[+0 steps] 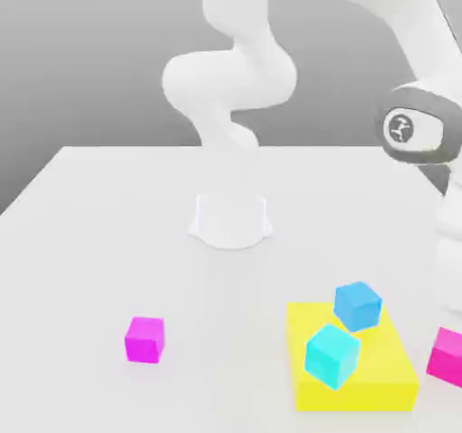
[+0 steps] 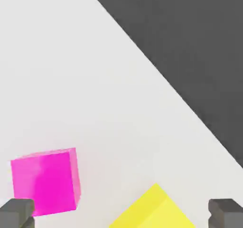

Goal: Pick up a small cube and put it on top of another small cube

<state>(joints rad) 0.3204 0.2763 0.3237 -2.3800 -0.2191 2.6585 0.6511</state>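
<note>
Exterior view first: we see a big white robot arm [image 1: 230,79] standing at the back of a pale counter [image 1: 207,287]. The arm bends over to the exterior view's right, and its far end hangs down there. Near the front we see a flat yellow block [image 1: 356,391]. Two small cubes are on it. One is blue [image 1: 357,306] and sits toward the back of the block. The other is a light blue cube [image 1: 332,356], nearer the front. Both look turned a bit. Just beside the yellow block, at the exterior view's right edge, is the small hot-pink cube [image 1: 448,358]. The picture's edge cuts off part of it. Well apart from them, on the exterior view's left, a purple-pink cube [image 1: 144,340] sits alone on the counter.

Hand view next: we look down at the counter and see the gripper [image 2: 122,213] wide open, holding nothing. The small hot-pink cube sits near one of its fingers [image 2: 18,213]. A corner of the yellow block pokes in between the two fingers. Past the counter's slanted edge, it is dark gray.
</note>
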